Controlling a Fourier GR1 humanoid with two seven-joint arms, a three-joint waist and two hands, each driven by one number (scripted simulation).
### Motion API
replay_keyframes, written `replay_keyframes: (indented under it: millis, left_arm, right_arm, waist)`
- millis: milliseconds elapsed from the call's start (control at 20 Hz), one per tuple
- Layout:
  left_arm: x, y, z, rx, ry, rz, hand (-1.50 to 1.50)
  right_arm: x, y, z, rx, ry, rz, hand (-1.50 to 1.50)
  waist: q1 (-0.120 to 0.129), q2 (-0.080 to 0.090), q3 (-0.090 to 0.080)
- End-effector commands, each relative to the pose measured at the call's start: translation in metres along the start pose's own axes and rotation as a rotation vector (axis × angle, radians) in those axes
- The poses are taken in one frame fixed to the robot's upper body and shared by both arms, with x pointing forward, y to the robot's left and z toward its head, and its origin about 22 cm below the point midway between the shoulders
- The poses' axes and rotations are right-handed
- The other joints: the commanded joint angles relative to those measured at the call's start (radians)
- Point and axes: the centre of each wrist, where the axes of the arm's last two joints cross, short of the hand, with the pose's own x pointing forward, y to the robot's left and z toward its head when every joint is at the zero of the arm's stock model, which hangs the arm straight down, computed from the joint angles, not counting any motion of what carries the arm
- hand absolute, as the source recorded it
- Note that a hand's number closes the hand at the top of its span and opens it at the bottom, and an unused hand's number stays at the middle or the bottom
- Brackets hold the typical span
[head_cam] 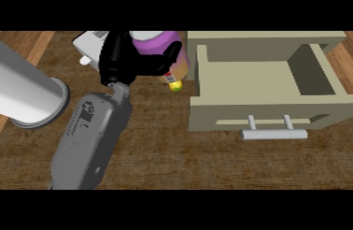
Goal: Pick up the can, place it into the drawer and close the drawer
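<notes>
The can (pixel 163 41) is purple with a pale top and a tan lower part. It is at the upper middle, just left of the drawer. My left hand (pixel 123 56) is curled round it from the left, the thumb reaching across its front, and hides much of it. The can looks tilted; whether it rests on the counter I cannot tell. The beige drawer (pixel 262 111) stands pulled open at the right, nothing inside it, its grey bar handle (pixel 274 133) facing me. My right hand does not show.
A tall grey cylinder (pixel 27 91) with a flanged base stands at the left edge, close to my forearm. A white object (pixel 89 43) sits behind my left hand. Wooden counter (pixel 179 159) stretches in front of the drawer.
</notes>
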Motion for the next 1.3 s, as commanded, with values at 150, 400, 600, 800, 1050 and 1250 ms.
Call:
replay_keyframes:
  millis: [150, 400, 600, 800, 1050, 1250]
  left_arm:
    - [0.025, -0.024, -0.024, -0.012, 0.003, -0.013, 1.5]
    - [0.023, -0.071, -0.04, -0.003, -0.007, -0.03, 1.5]
    - [0.024, -0.078, -0.049, -0.006, -0.009, -0.044, 1.5]
    - [0.023, -0.093, -0.056, -0.025, 0.005, -0.045, 1.5]
    - [0.051, -0.115, -0.074, -0.031, 0.017, -0.037, 1.5]
    - [0.023, -0.116, -0.063, -0.038, 0.035, -0.063, 1.5]
  right_arm:
    - [0.002, 0.014, -0.012, 0.004, -0.011, -0.006, -1.5]
    - [0.003, 0.002, -0.01, 0.018, -0.01, -0.006, -1.5]
    - [0.005, -0.001, -0.006, 0.008, -0.015, -0.03, -1.5]
    - [0.009, 0.012, -0.013, 0.003, -0.017, -0.032, -1.5]
    - [-0.003, 0.003, -0.006, 0.019, -0.013, -0.006, -1.5]
    - [-0.002, 0.008, -0.012, 0.014, -0.023, -0.016, -1.5]
  waist:
    - [0.005, 0.001, 0.0]
    - [-0.015, 0.003, 0.0]
    - [-0.013, 0.003, 0.0]
    - [-0.018, 0.006, 0.0]
    - [-0.027, 0.007, 0.001]
    - [-0.023, 0.006, 0.001]
